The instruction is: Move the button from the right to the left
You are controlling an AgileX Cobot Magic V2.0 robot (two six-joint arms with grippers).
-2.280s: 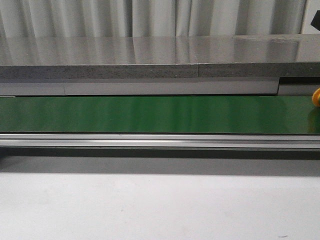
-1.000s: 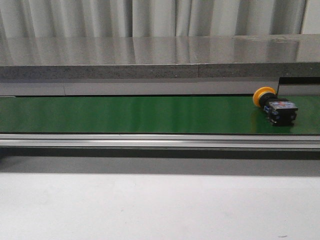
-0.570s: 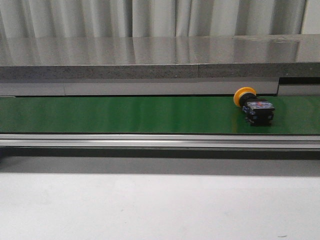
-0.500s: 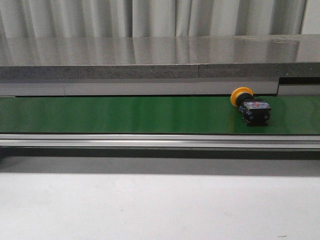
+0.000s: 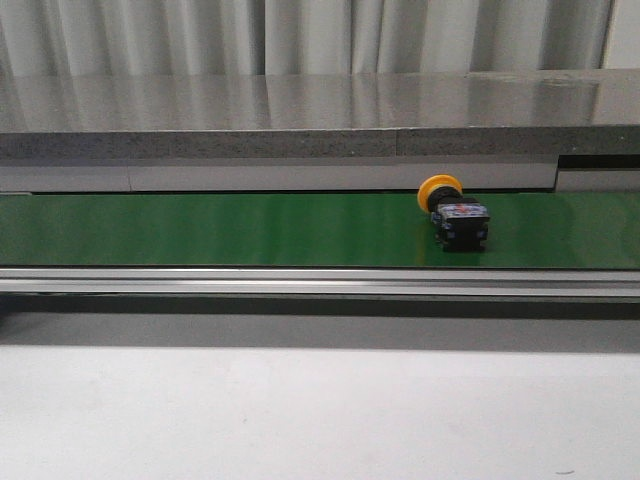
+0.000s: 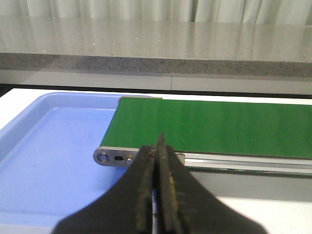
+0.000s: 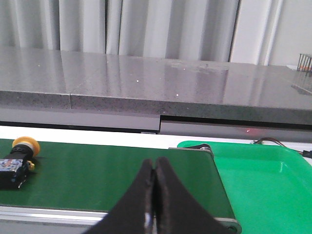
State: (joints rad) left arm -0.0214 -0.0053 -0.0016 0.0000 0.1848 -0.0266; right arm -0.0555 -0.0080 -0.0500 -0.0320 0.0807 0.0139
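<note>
The button (image 5: 453, 212), a yellow-orange round cap on a black blocky body with small red and blue marks, lies on its side on the green conveyor belt (image 5: 220, 228), right of the middle. It also shows in the right wrist view (image 7: 17, 161). Neither arm shows in the front view. My left gripper (image 6: 157, 146) is shut and empty, near the belt's left end. My right gripper (image 7: 154, 166) is shut and empty, near the belt's right end, well apart from the button.
A blue tray (image 6: 44, 161) sits under the belt's left end. A green tray (image 7: 263, 180) sits at the belt's right end. A grey stone counter (image 5: 300, 110) runs behind the belt, with a metal rail (image 5: 300, 282) along its front and a white table (image 5: 300, 410) before it.
The button has ridden the belt leftward, from the right edge of the front view to right of the middle. Neither gripper shows in the earlier frames, save part of one at the top right edge of the first.
</note>
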